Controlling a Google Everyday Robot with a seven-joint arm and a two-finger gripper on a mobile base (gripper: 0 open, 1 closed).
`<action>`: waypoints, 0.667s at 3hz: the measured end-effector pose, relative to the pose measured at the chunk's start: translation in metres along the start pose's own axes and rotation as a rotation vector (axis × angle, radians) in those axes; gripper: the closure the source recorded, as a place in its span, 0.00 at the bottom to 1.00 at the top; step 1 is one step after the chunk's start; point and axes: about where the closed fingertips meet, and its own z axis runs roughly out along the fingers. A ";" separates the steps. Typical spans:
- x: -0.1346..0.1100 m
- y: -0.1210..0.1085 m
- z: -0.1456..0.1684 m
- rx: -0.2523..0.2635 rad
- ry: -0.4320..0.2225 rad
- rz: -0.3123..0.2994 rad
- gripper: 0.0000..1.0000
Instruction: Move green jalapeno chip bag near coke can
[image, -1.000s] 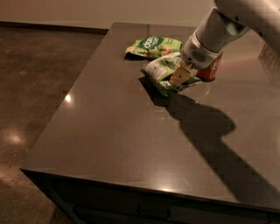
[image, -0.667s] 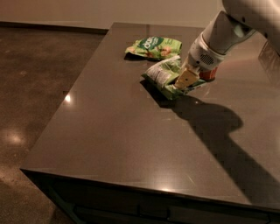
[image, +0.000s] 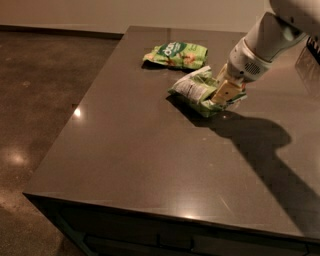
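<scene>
This looks like an office or lab room, though which one is unclear. It has a broad dark grey desk (image: 150, 165), a polished brown concrete floor (image: 40, 75) with bright light reflections, and a plain pale wall (image: 150, 12). The gripper (image: 225, 92) is at the right end of the green jalapeno chip bag (image: 192, 87) on the desk.

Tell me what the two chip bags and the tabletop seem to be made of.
The green jalapeno chip bag looks like thin plastic film: crinkled, slightly shiny, with a printed white panel. The gripper sits at its right end. The other green bag seems the same glossy printed film. The tabletop is hard, smooth, dark and semi-gloss, mirroring lights as bright spots; stone or laminate, cannot tell.
</scene>
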 end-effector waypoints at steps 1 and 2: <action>0.017 -0.007 -0.014 0.027 0.021 0.021 0.35; 0.030 -0.011 -0.026 0.046 0.040 0.039 0.12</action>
